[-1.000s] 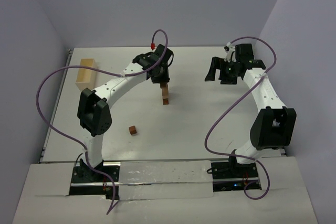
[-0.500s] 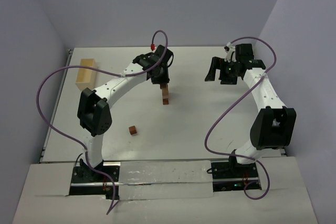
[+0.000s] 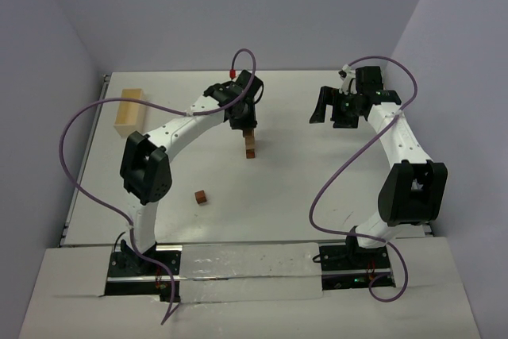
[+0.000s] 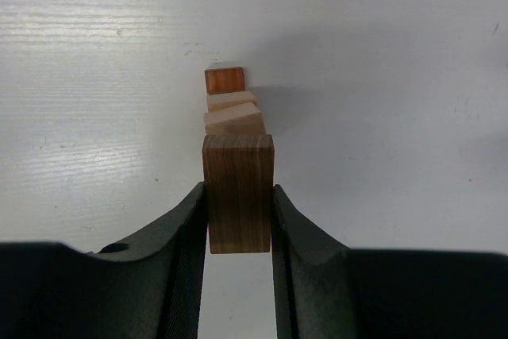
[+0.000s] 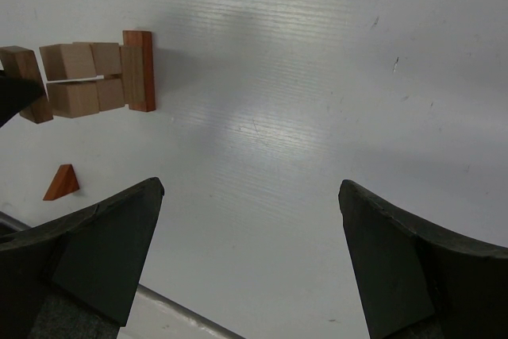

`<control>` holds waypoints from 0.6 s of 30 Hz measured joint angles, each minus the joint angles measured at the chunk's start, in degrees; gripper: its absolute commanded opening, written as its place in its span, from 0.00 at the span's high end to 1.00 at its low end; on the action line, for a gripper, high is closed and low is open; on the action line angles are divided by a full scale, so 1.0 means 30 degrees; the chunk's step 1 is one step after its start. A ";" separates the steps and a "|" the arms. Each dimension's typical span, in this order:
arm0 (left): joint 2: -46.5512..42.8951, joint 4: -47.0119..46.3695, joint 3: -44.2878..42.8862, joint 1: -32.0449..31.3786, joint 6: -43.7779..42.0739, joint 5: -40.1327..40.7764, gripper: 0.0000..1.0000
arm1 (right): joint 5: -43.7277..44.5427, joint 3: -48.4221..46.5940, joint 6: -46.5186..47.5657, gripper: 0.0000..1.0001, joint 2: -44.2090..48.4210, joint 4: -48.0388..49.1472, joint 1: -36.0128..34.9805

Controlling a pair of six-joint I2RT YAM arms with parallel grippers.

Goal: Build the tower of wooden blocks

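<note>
The tower (image 3: 250,147) stands mid-table, a narrow stack of tan wood blocks on a reddish base. My left gripper (image 3: 244,121) hangs right over it, shut on a dark brown wood block (image 4: 238,166) that sits at the stack's top; whether it rests on the tan blocks (image 4: 233,119) below cannot be told. In the right wrist view the tower (image 5: 87,77) appears sideways at upper left. My right gripper (image 3: 333,112) hovers to the right of the tower, open and empty (image 5: 250,188). One loose reddish block (image 3: 202,197) lies on the table nearer the left arm's base.
A larger pale wooden box (image 3: 129,109) lies at the far left of the table. The white table (image 3: 302,172) is walled at the back and on both sides. Purple cables loop off both arms.
The left arm has shifted slightly, its gripper still closed on the brown block over the tower. The right arm has not moved.
</note>
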State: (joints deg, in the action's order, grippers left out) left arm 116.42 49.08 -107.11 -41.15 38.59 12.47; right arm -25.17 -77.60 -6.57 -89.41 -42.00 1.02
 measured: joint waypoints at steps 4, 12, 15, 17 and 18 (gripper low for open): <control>0.0286 0.0007 -0.0010 -0.0007 0.0000 -0.0039 0.92 | 0.0000 0.0000 0.0000 0.00 -0.0007 0.0000 0.0000; 0.0350 0.0000 -0.0073 0.0000 0.0000 -0.0046 0.91 | -0.0007 0.0000 0.0000 0.00 -0.0007 0.0000 0.0000; 0.0352 0.0005 -0.0114 -0.0002 0.0000 -0.0042 0.91 | -0.0010 0.0000 0.0000 0.00 -0.0007 0.0000 0.0000; 0.0357 0.0015 -0.0162 -0.0001 0.0000 -0.0036 0.91 | -0.0015 0.0000 0.0000 0.00 -0.0007 0.0000 0.0000; 0.0357 0.0010 -0.0172 0.0000 0.0000 -0.0035 0.90 | -0.0015 0.0000 0.0000 0.00 -0.0007 0.0000 0.0000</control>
State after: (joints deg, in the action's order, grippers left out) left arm 117.49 49.11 -107.63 -41.15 38.59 12.36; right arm -25.21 -77.60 -6.57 -89.43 -42.00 1.02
